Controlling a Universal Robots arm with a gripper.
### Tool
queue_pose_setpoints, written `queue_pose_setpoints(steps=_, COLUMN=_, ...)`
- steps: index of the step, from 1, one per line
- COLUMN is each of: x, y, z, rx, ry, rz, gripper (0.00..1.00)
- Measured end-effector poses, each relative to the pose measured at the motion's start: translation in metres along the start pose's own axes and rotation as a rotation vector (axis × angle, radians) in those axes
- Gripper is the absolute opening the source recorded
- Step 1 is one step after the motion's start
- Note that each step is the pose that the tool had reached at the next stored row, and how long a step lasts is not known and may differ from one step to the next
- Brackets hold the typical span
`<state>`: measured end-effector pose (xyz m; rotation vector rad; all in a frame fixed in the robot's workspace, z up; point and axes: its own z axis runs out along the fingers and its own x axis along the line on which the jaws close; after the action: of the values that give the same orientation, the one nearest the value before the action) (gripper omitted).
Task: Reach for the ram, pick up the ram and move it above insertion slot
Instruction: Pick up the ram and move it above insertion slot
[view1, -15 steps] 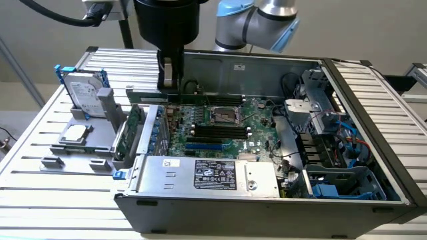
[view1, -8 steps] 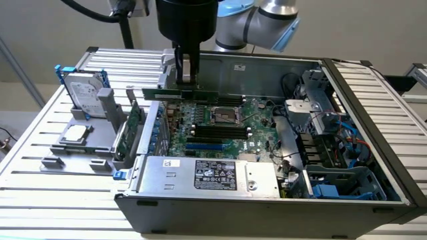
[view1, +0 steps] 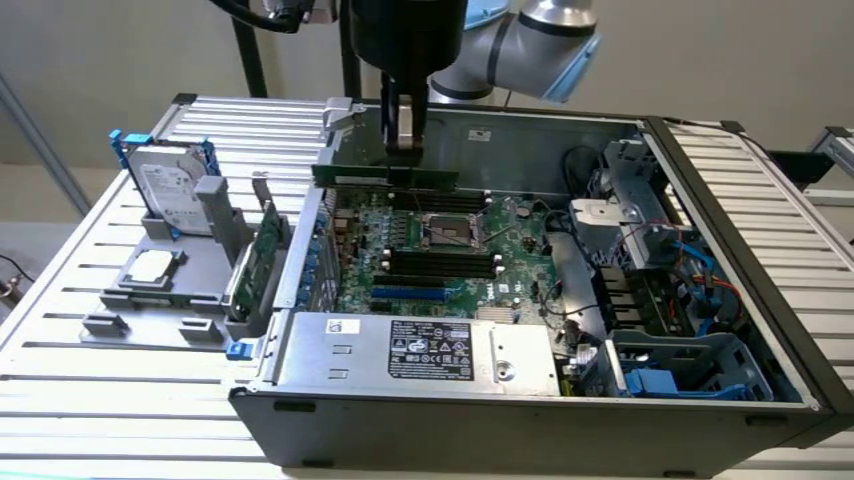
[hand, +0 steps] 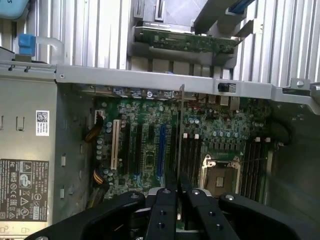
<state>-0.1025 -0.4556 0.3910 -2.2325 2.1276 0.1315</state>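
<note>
A: Start with the biggest thing. What is on the table?

B: An open computer case (view1: 534, 400) lies on a slatted table (view1: 80, 300), with the motherboard (view1: 441, 240) facing up. On the exterior view's left, outside the case, a grey rack (view1: 174, 270) holds a hard drive (view1: 170, 185) and a larger green card (view1: 256, 262).

A: And the arm?

B: It comes down over the far edge of the case. The gripper (view1: 403, 150) hangs above the board with its fingers pinched on the ram (view1: 387, 178). The stick is held level, clear of the board.

A: Does the wrist view agree?

B: Yes. There the ram (hand: 180, 130) appears edge-on, a thin line running out from between the black fingers (hand: 165, 210), which are pressed against its two faces.

A: Where are the slots?

B: The black memory sockets (view1: 434, 265) lie in two parallel groups, one in front of and one behind the square processor socket (view1: 451, 232). The stick hangs high over the middle of the board, about above the front group.

A: What could go wrong?

B: I judge three risks. The sockets are alike and close together, so a small sideways error puts the stick over a neighbour. The grip is narrow on a long stick, so it may tilt or slip. Travelling too low, its edge may strike parts standing on the board.
</note>
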Motion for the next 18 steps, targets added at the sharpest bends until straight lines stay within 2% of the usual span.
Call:
queue_pose_setpoints(steps=9, x=-0.019, y=-0.0243, z=0.0016, rx=0.0, ry=-0.0001, rz=0.0, gripper=0.14)
queue_pose_setpoints(steps=18, x=-0.031, y=-0.0559, z=0.0028, rx=0.0, ry=-0.0001, rz=0.0, gripper=0.14)
